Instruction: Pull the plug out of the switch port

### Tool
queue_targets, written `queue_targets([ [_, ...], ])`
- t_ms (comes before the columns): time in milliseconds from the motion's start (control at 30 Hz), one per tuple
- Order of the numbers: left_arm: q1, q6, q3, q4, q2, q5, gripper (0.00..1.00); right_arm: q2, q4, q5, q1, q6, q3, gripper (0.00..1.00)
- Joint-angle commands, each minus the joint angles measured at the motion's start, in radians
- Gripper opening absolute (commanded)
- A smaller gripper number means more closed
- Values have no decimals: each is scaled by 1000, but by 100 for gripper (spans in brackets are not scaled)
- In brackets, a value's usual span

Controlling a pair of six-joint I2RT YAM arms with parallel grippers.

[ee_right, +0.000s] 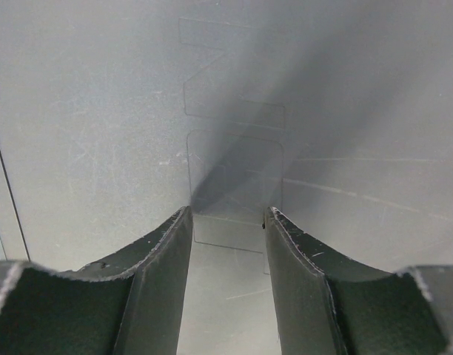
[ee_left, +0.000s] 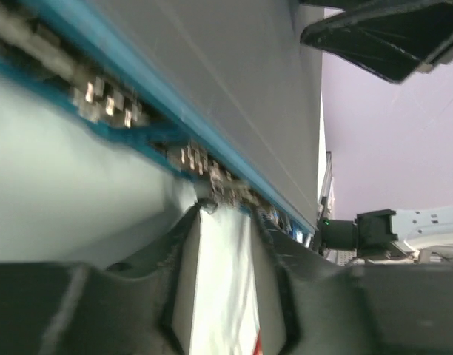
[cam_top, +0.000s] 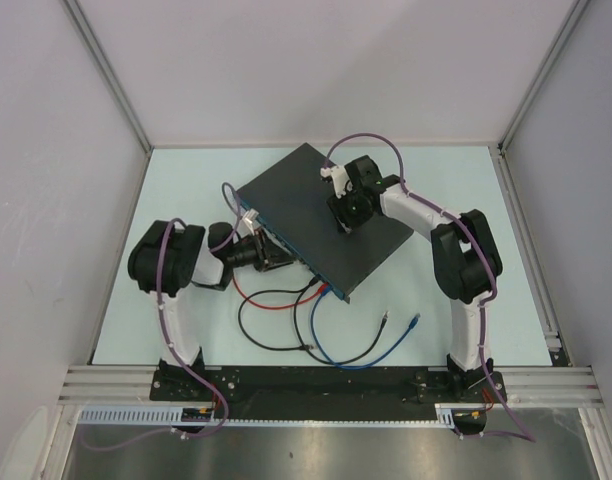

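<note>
The switch (cam_top: pixel 296 200) lies skewed in the middle of the counter (cam_top: pixel 186 180), with its far corner reaching the back edge. Its blue-teal socket edge faces our left gripper (ee_left: pixel 225 211), whose fingers stand parted right at the sockets, grasping nothing we can see. Our right gripper (ee_right: pixel 228 214) rests spread on the switch's top, while loose cables (cam_top: pixel 286 325) crowd the near side.

Your left arm (cam_top: pixel 171 265) lay bent low and turned inward. The left gripper (ee_left: pixel 225 222) pointed sideways with a narrow gap between its fingers (ee_left: pixel 175 255). Your right arm (cam_top: pixel 464 260) folded back leftward, and the right gripper (ee_right: pixel 228 222) aimed down, its fingers (ee_right: pixel 160 259) apart.
</note>
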Motion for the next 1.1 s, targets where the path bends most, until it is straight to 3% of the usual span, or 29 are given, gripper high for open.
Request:
queue_targets([
  [0,74,62,-43,43,-218,161,33,59,-121,-41,35,2,-52,49],
  [200,272,276,-96,-383,-525,201,35,41,-115,-40,23,-4,-51,49],
  [333,249,545,-62,-686,-562,108,44,38,-109,-37,19,-9,-49,49],
  [500,200,593,50,-742,-399,63,53,29,-116,-30,6,-24,-46,49],
  [733,146,593,159,-754,-208,79,54,15,-115,-14,2,-52,-59,49],
  [900,109,602,220,-784,-137,91,54,21,-122,-12,3,-56,-60,49],
  [1067,89,583,234,-799,-142,18,54,27,-125,-18,5,-52,-59,49],
])
